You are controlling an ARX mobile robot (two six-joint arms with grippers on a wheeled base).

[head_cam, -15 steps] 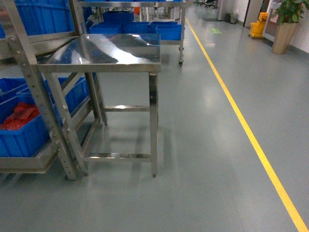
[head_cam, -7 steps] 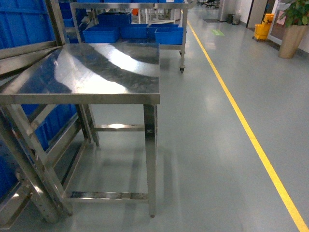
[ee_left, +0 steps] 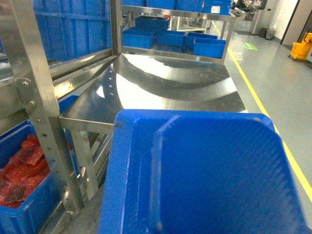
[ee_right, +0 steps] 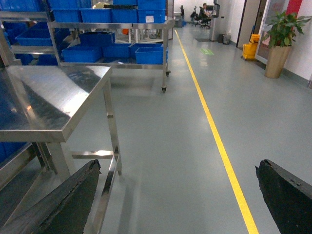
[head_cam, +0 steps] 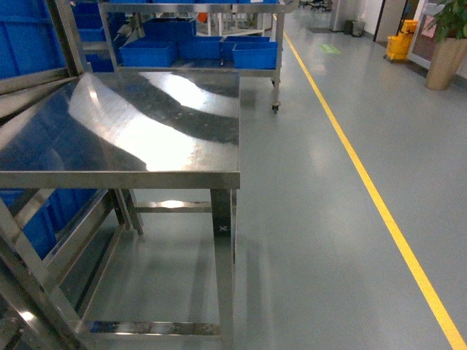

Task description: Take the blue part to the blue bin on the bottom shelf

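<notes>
A large blue part (ee_left: pixel 209 175) with a raised rim fills the lower half of the left wrist view, hanging in the air above the floor beside the steel table. It hides my left gripper's fingers, which hold it from beneath. To the left, a blue bin (ee_left: pixel 22 207) with red bagged pieces sits low in the steel rack (ee_left: pixel 36 112); the bottom shelf under it is mostly hidden. My right gripper (ee_right: pixel 180 204) is open over bare floor, its black fingers (ee_right: pixel 73 200) wide apart with nothing between them. Neither gripper shows in the head view.
A mirror-like steel table (head_cam: pixel 146 131) stands straight ahead, against the rack on the left. Behind it is a wheeled rack with several blue bins (head_cam: pixel 255 52). A yellow floor line (head_cam: pixel 365 189) runs along the right, with a potted plant (head_cam: pixel 449 44) and a yellow mop bucket (head_cam: pixel 400 45) far off.
The head view has moved closer to the steel table, which now looms larger. The bin with red pieces has slid out of that view on the left.
</notes>
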